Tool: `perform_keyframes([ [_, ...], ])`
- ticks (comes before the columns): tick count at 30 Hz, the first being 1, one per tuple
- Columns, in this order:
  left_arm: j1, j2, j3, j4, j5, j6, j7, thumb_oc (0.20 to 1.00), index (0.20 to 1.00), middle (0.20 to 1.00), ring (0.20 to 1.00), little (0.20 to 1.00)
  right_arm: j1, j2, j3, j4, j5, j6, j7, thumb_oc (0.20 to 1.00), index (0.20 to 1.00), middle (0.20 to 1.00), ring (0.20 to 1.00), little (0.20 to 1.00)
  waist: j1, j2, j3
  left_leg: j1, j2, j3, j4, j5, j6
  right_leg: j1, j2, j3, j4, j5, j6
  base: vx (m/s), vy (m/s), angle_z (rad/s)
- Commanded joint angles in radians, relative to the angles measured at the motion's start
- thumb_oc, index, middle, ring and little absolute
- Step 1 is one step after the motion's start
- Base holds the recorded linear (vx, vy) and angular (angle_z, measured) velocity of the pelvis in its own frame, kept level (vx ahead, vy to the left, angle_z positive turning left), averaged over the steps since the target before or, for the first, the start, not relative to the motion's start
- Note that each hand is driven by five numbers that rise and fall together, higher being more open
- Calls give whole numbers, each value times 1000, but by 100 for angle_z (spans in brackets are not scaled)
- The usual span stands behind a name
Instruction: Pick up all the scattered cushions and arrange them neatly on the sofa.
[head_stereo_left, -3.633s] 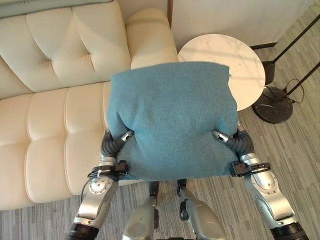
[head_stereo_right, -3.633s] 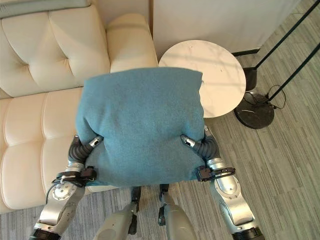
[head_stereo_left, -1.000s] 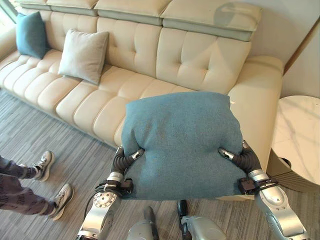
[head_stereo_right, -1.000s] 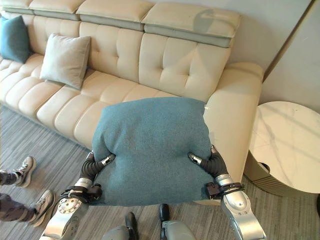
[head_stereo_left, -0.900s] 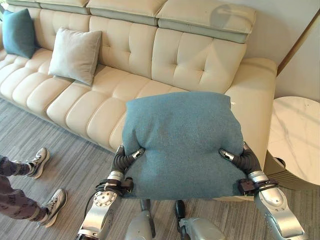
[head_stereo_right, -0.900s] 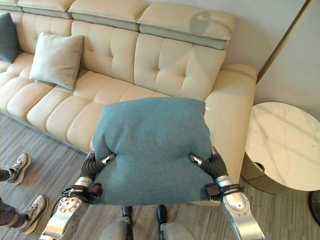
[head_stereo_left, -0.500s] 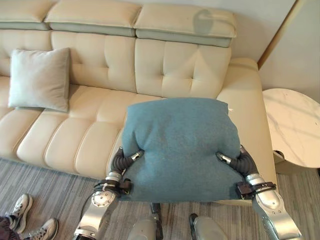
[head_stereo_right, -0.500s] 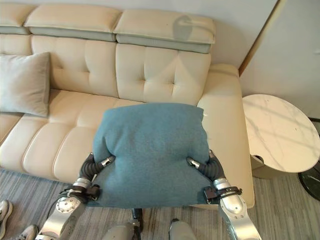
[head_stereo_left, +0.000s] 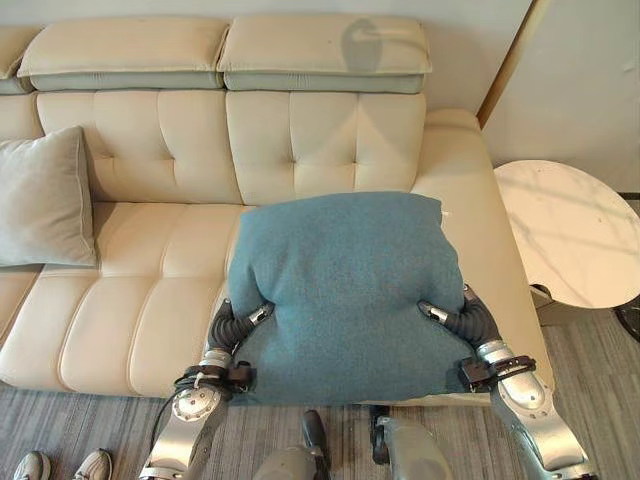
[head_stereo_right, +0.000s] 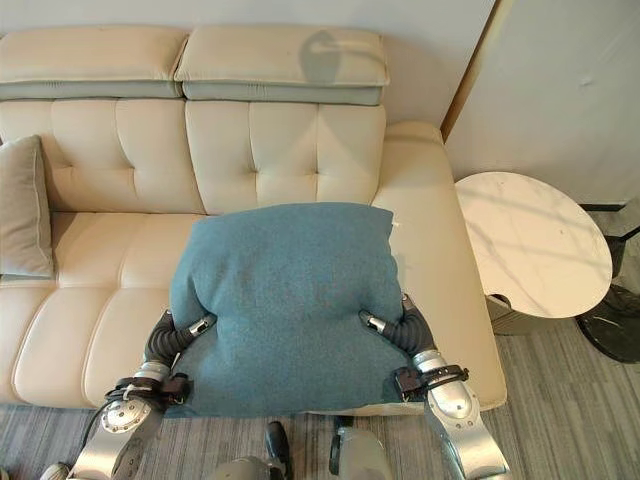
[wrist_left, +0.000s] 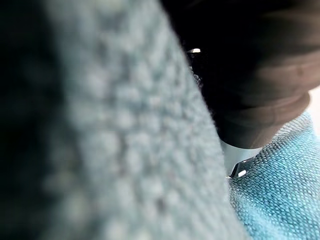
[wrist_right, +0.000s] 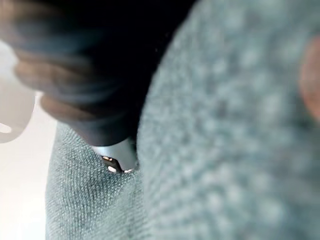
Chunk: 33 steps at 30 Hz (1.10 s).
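Left hand (head_stereo_left: 238, 326) and right hand (head_stereo_left: 452, 320) are pinching the teal cushion (head_stereo_left: 345, 290) from either side, thumbs pressing into its top, holding it above the cream sofa (head_stereo_left: 300, 140) seat.

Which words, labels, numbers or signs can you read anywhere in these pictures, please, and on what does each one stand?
None: no readable text appears.
The blue cushion, held between the left hand and the right hand, is plain cloth.
The grey cushion, the sofa and the round side table carry no print or label that can be made out.
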<state>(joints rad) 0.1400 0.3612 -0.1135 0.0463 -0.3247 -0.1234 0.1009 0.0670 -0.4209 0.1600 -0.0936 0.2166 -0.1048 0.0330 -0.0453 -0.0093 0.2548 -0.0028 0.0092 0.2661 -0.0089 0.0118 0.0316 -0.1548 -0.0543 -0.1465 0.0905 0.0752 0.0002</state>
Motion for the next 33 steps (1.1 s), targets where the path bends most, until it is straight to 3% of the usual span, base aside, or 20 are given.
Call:
perform_keyframes([
  [1, -160, 18, -24, -47, 58, -136, 55, 200, 200, 200, 200, 200, -203, 26, 60, -67, -19, -120, -55, 200, 200, 200, 200, 200, 8, 2, -57, -45, -9, -58, 85, -117, -40, 7, -22, 18, -1, -98, 99, 0, 0, 0],
  [4, -199, 26, -26, -30, 72, -142, 85, 200, 200, 200, 200, 200, -248, 30, 73, -59, -34, -127, -82, 200, 200, 200, 200, 200, 9, 6, -50, -72, -10, -56, 80, -107, -40, -20, -21, 24, -7, -86, 100, -71, -11, 3],
  [8, -430, 62, -69, 65, 108, -184, 218, 200, 200, 200, 200, 200, -537, 55, 151, 16, -153, -156, -239, 200, 200, 200, 200, 200, 22, 26, -13, -234, -7, -48, 95, -81, -52, -163, -28, 39, -14, -52, 104, -144, -6, -5],
  [16, -1185, 229, -229, 492, 40, -228, 405, 200, 200, 200, 200, 200, -1266, -48, 225, 479, -288, -104, -572, 200, 200, 200, 200, 200, 53, 71, 62, -422, -23, -75, 87, -9, -74, -339, -43, 37, 7, -24, 119, -75, -14, 8],
  [22, -1531, 275, -329, 783, -40, -200, 403, 200, 200, 200, 200, 200, -1549, -102, 297, 740, -220, -80, -659, 200, 200, 200, 200, 200, 63, 85, 93, -503, -32, -99, 78, 21, -74, -430, -49, 44, 33, -15, 128, -27, -13, 11],
  [23, -1583, 280, -345, 839, -55, -193, 394, 1000, 1000, 1000, 1000, 1000, -1599, -112, 324, 796, -194, -83, -661, 715, 715, 715, 715, 715, 65, 89, 99, -517, -34, -101, 78, 26, -74, -447, -49, 44, 38, -16, 127, 67, -6, 1],
  [24, -1612, 281, -365, 888, -70, -172, 379, 1000, 1000, 1000, 1000, 1000, -1622, -118, 347, 842, -161, -75, -650, 959, 959, 959, 959, 959, 68, 94, 99, -516, -33, -119, 73, 9, -78, -448, -46, 56, 43, -37, 134, 0, 0, 0],
  [25, -1675, 292, -400, 936, -78, -162, 361, 1000, 1000, 1000, 1000, 1000, -1660, -131, 379, 904, -116, -75, -633, 1000, 1000, 1000, 1000, 1000, 68, 99, 119, -544, -34, -110, 77, 39, -73, -474, -52, 41, 49, -16, 126, 71, -34, 2],
  [26, -1705, 308, -425, 966, -70, -147, 348, 1000, 1000, 1000, 1000, 1000, -1674, -142, 402, 947, -80, -69, -616, 1000, 1000, 1000, 1000, 1000, 74, 105, 116, -540, -34, -127, 68, 23, -80, -474, -48, 50, 49, -37, 134, -13, -49, 5],
  [29, -1724, 339, -445, 1022, -99, -124, 302, 1000, 1000, 1000, 1000, 1000, -1680, -180, 458, 1009, -4, -47, -550, 1000, 1000, 1000, 1000, 1000, 84, 118, 141, -574, -34, -141, 46, 51, -87, -511, -50, 36, 53, -36, 133, 31, -42, 12],
  [33, -1657, 374, -432, 994, -95, -118, 274, 1000, 1000, 1000, 1000, 1000, -1621, -198, 478, 991, -19, -33, -517, 1000, 1000, 1000, 1000, 1000, 89, 135, 148, -597, -37, -142, 27, 69, -89, -534, -53, 27, 49, -36, 131, 6, -30, 9],
])
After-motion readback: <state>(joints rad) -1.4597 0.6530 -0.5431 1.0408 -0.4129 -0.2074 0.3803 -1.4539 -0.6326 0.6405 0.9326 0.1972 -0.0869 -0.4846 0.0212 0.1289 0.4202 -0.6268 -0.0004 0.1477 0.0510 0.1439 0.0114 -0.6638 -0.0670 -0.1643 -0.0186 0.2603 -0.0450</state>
